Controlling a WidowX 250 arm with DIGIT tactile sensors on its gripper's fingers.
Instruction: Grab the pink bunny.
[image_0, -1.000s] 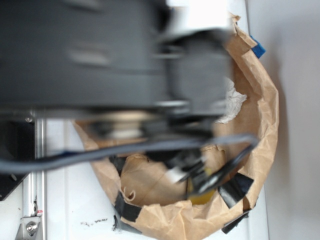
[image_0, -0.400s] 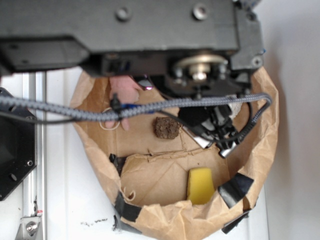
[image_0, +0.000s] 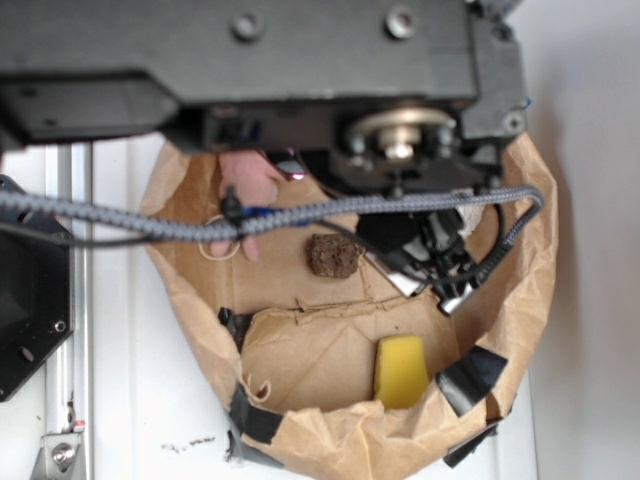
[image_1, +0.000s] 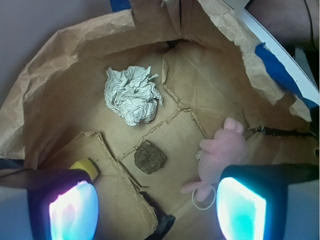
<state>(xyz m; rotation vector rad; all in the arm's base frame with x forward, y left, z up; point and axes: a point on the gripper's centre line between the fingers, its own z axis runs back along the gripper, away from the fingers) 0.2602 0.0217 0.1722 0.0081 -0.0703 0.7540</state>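
Note:
The pink bunny (image_1: 220, 155) lies on the floor of the brown paper container, its cream cord loop near my right finger in the wrist view. In the exterior view only part of the pink bunny (image_0: 245, 180) shows beneath the arm, with its loop beside it. My gripper (image_1: 157, 207) hovers above the container floor, open and holding nothing. Its right finger (image_1: 245, 207) overlaps the bunny's lower edge in the wrist view; the bunny is not between the fingers. In the exterior view the gripper (image_0: 435, 265) sits right of the bunny, partly hidden by the arm.
A crumpled white paper ball (image_1: 132, 95), a dark brown lump (image_1: 150, 157) and a yellow sponge (image_0: 400, 370) also lie in the container. The paper walls (image_0: 535, 230) rise all around. A grey cable (image_0: 150, 225) crosses the exterior view.
One second ago the arm was blurred in motion and covered the container's upper part. It has since settled; nothing differs between 0.4 s ago and now.

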